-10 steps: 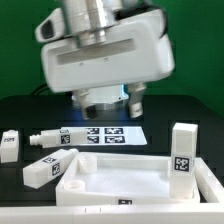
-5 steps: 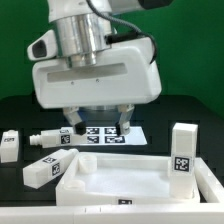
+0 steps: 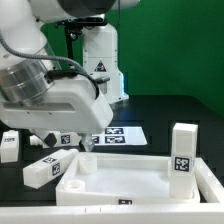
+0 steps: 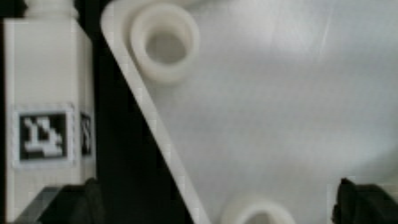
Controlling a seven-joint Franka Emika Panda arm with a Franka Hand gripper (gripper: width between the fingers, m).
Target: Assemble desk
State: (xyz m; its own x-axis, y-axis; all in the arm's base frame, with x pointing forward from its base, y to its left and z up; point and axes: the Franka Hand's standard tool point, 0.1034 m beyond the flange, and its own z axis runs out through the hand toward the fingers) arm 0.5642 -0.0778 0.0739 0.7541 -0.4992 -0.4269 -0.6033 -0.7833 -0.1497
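since half a second ago the arm (image 3: 30, 70) has swung toward the exterior view's left and tipped over. its white head no longer blocks the middle, so the robot's base (image 3: 100, 55) now shows behind. the parts on the bench (image 3: 175, 110) lie as they did.

the claw (image 4: 210, 205) stands wide, with its dark fingertips (image 4: 54, 205) far apart in the wrist view, and it holds nothing. below it that view shows a corner of the desk top (image 3: 125, 182), with a round socket (image 4: 164, 45) in the white surface.

the desk top rests on the near part of the bench, hollow side up. a lying leg (image 3: 50, 167) sits just beside its rim on the exterior view's left, tilted, with a marker tag facing up; in the wrist view a dark gap parts the two. an upright leg (image 3: 183, 150) stands at the desk top's end on the exterior view's right, but i cannot tell if it is in the tray or behind it. a third leg (image 3: 8, 146) lies at the exterior view's left edge, well apart from the desk top. behind the desk top the marker board (image 3: 118, 133) lies flat, partly hidden by the arm's head.
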